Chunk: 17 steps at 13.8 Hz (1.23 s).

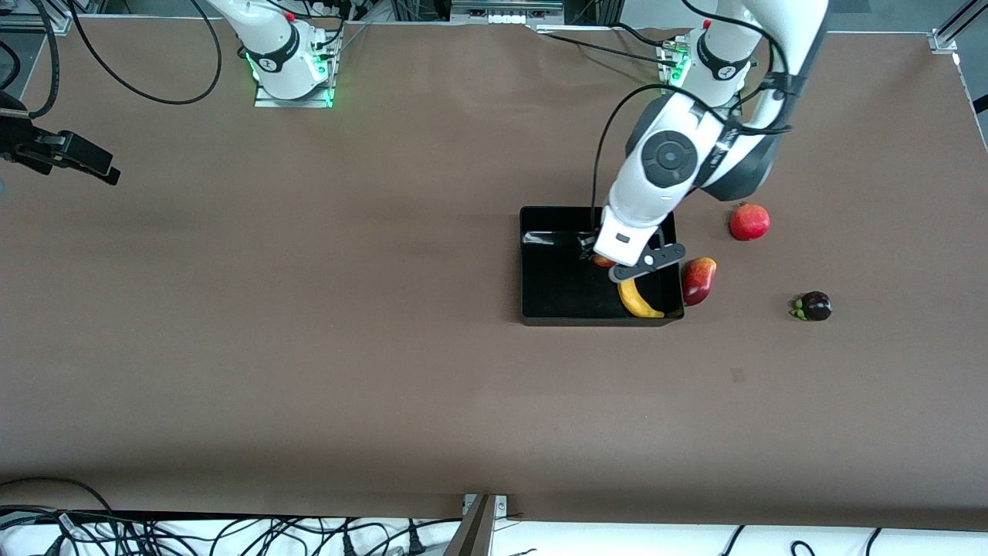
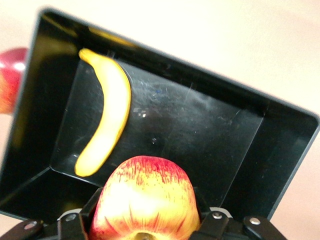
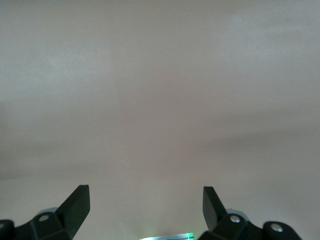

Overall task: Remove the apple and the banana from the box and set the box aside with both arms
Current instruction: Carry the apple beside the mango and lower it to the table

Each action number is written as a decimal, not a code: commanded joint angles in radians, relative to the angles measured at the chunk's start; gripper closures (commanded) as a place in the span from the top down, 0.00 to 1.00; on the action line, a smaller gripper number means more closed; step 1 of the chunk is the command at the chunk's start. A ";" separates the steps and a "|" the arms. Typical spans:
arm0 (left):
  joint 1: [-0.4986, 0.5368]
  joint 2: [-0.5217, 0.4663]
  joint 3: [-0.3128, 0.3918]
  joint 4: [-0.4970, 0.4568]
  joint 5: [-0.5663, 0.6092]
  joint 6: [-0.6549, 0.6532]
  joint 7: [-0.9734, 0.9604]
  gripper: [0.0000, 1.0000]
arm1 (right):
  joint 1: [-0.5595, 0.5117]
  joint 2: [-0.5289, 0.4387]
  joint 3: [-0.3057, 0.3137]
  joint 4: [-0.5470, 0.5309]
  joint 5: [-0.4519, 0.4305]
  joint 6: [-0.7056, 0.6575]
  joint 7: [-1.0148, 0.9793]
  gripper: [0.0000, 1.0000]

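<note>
Banana (image 1: 639, 300) lies in the box (image 1: 556, 293) at its camera-near wall, not yet taken; left gripper (image 2: 145, 220) over the box has jaws clamped on the apple (image 2: 145, 200), presumably to carry it out. Right gripper (image 3: 145, 210) waits over bare brown bench (image 1: 309, 324) at the right arm's end, jaws apart.

The shallow black plastic box (image 1: 556, 270) sits on the brown table (image 1: 309, 347), toward the left arm's end. The long curved yellow banana (image 1: 639, 301) lies in the box, along the wall at that end and in the corner nearer the front camera. The left gripper (image 1: 603, 259) is over the box, clamped on the small red-and-yellow streaked apple (image 2: 145, 200). The elongated red-yellow mango (image 1: 698, 279) lies just beside the box outside that wall. The round red pomegranate (image 1: 749, 222) lies farther from the camera than the mango; the small dark purple fruit (image 1: 813, 306) lies nearer, well apart from the box. The right gripper (image 3: 145, 205) waits, fingers spread, over bare table at the right arm's end.
</note>
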State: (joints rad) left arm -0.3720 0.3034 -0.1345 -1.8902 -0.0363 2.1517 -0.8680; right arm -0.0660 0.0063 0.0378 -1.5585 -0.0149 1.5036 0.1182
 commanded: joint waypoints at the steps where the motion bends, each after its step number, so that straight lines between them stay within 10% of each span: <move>1: 0.065 -0.024 -0.023 0.035 0.010 -0.085 0.087 0.00 | 0.005 0.003 -0.002 0.015 -0.002 -0.017 0.012 1.00; 9: 0.347 -0.027 -0.096 0.125 0.009 -0.282 0.424 0.00 | 0.005 0.001 -0.002 0.014 -0.002 -0.017 0.011 1.00; 17: 0.536 0.088 -0.096 0.128 0.039 -0.192 0.736 0.00 | 0.005 0.001 0.001 0.014 -0.002 -0.017 0.011 1.00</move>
State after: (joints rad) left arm 0.1422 0.3412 -0.2085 -1.7811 -0.0340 1.9097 -0.1622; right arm -0.0652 0.0064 0.0397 -1.5585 -0.0149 1.5031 0.1182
